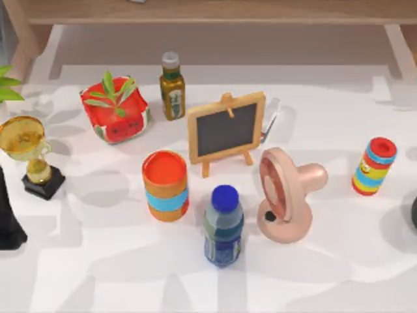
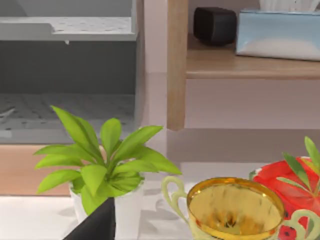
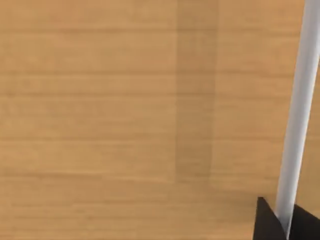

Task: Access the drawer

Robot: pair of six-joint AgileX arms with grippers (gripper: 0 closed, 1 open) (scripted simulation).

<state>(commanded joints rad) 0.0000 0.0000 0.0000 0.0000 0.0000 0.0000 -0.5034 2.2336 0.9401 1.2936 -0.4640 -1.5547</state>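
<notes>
Against wooden panel (image 3: 125, 115) | right pincer (image 3: 286, 220) clamped around white bar handle (image 3: 300, 110) | left pincer state unclear

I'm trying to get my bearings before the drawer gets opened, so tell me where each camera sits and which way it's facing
Top view: above the table, looking down on the chalkboard, pink fan and blue-capped bottle; left arm at the left edge.
Left wrist view: low by the table's left side, facing the shelf; a dark fingertip shows.
Right wrist view: close against a wood panel with a white bar handle between the right gripper fingertips.
Shared: the gold trophy and watermelon planter.
</notes>
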